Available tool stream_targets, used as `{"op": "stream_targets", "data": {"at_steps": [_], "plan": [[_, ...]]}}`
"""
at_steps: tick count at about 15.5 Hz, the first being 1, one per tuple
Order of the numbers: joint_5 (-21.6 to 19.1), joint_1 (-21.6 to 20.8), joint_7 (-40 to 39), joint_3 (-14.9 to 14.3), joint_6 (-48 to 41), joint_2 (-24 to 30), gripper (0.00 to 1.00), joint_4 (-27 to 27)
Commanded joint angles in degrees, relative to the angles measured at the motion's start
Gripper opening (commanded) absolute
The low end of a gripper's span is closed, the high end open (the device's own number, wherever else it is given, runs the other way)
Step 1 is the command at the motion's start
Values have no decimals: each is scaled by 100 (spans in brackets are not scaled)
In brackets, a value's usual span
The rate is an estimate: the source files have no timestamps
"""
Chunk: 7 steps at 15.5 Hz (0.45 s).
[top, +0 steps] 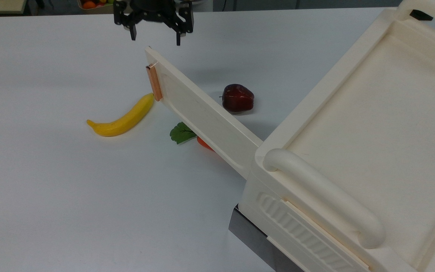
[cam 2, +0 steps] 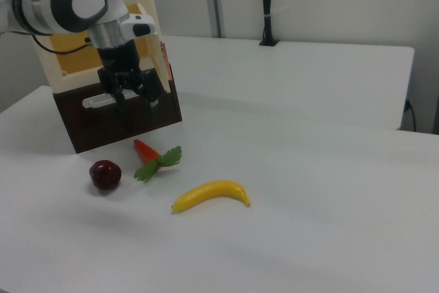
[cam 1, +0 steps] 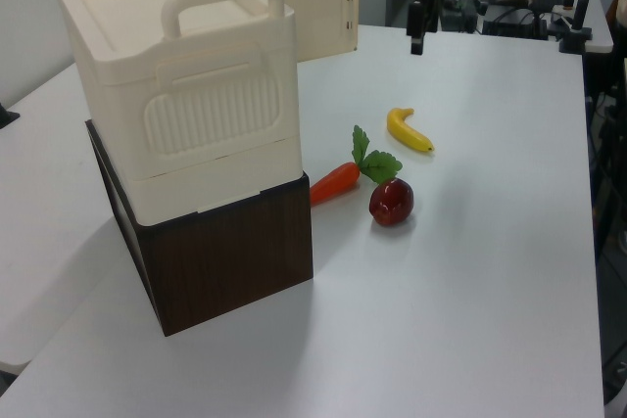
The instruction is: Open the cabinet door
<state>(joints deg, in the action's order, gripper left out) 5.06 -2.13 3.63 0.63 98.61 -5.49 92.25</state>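
The cream cabinet (top: 361, 124) fills the top view's right and stands on a dark brown base (cam 1: 225, 261) in the left view. Its cabinet door (top: 202, 113) is swung out wide over the table, with the copper strip handle (top: 154, 82) at its free end. In the left view the door (cam 1: 318, 12) juts out behind the cabinet (cam 1: 186, 95). My gripper (top: 155, 37) hangs open just beyond the door's free end, apart from it, with nothing between the fingers. It also shows in the left view (cam 1: 416, 31) and the right view (cam 2: 137, 99).
A yellow banana (top: 123, 117), a dark red apple (top: 238, 98) and a carrot with green leaves (top: 183, 133) lie on the white table (top: 70, 196) near and under the open door. A crate of fruit (top: 96, 3) sits past the table's far edge.
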Motion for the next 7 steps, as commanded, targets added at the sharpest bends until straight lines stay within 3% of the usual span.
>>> {"op": "stream_targets", "data": {"at_steps": [1,7], "plan": [[-58,90,-178,-19,-438,400,100,233],[-41,248,-178,-19,-536,382,100,109]]}}
